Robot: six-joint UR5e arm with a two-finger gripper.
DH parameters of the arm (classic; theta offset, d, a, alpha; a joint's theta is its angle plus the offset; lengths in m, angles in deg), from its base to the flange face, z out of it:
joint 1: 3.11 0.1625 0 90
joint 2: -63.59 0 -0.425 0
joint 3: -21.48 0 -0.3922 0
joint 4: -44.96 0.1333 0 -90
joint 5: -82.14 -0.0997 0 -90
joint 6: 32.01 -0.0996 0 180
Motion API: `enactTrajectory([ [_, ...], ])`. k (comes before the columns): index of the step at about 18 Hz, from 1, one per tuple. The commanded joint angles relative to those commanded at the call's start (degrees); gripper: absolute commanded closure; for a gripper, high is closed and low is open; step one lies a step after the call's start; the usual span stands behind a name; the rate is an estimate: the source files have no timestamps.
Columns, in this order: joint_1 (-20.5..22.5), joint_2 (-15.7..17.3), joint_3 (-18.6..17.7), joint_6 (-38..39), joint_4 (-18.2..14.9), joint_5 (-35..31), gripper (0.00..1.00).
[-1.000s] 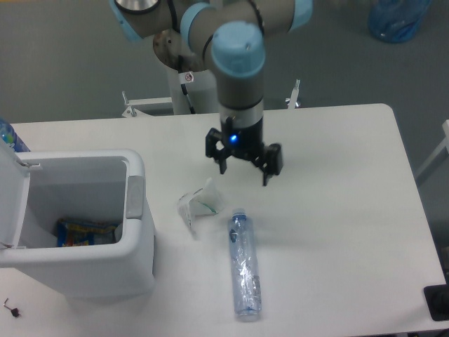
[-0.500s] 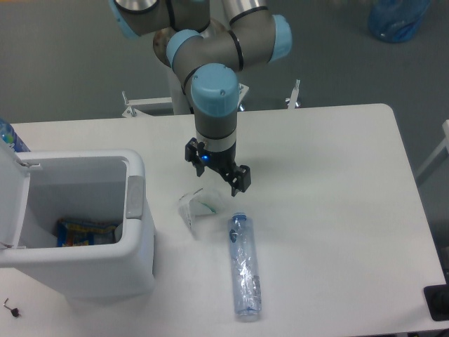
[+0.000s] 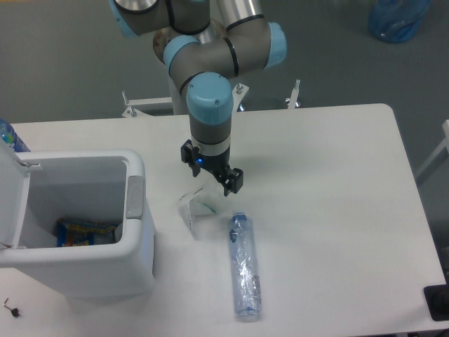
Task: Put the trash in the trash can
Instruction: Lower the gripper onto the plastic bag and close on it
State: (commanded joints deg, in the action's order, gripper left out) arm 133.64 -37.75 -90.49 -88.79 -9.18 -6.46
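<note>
Clear plastic, round and uncrushed: the bottle [image 3: 244, 268] lies lengthwise near the front of the white table [image 3: 337, 210], its bluish cap end pointing away. To its left sits the trash can [image 3: 77, 217], lid swung open and cut off by the frame edge; something colourful lies inside, too blurred to name. Just beyond the bottle, the crumpled wrapper [image 3: 194, 208] rests on the table. The gripper [image 3: 211, 169] hovers right over it, fingers spread, holding nothing; contact is unclear.
</note>
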Motion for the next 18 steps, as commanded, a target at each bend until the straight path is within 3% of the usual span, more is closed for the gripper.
enactTrajectory([
  [2, 0.0, 0.0, 0.2, 0.0, -0.1, 0.0, 0.98],
  [3, 0.0, 0.0, 0.2, 0.0, -0.2, 0.1, 1.0],
  [14, 2.4, 0.1, 3.3, -0.3, -0.3, 0.5, 1.0],
  [18, 3.7, 0.4, 6.8, 0.0, -3.2, 1.8, 1.0],
])
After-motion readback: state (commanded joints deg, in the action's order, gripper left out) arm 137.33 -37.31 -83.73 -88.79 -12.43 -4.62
